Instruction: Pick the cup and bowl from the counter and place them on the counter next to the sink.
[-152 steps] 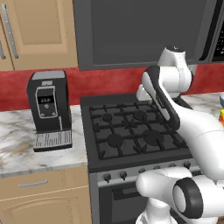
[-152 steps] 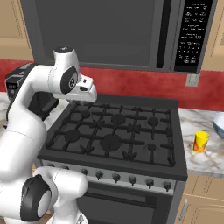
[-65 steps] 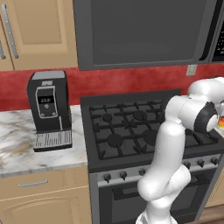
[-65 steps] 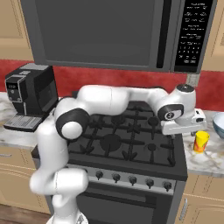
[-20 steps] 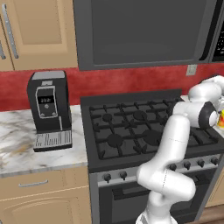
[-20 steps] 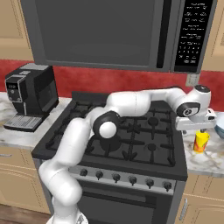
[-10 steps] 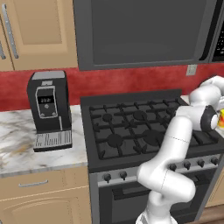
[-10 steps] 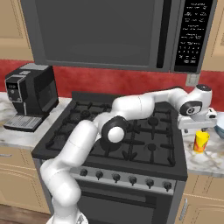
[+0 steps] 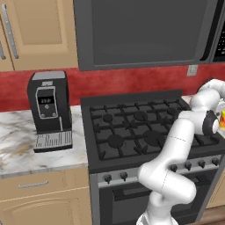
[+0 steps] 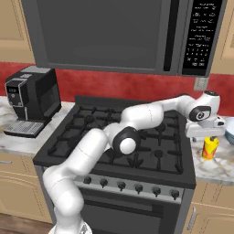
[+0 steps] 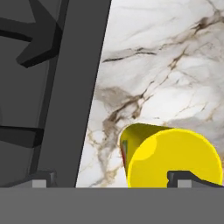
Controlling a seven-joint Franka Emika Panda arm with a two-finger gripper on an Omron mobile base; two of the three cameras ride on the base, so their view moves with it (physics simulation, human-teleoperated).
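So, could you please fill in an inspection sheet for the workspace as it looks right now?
Surface: marble counter runs on both sides of the black gas stove.
Job's things: yellow cup stands upright on the counter right of the stove; a sliver of the bowl shows at the frame edge beyond it.
Clutter: black coffee machine on the counter left of the stove.
Grippers: gripper is just above the cup, open; fingers not closed on it.
Cables: nothing seen.
Surroundings: microwave above the stove, red backsplash, tan wooden cabinets.
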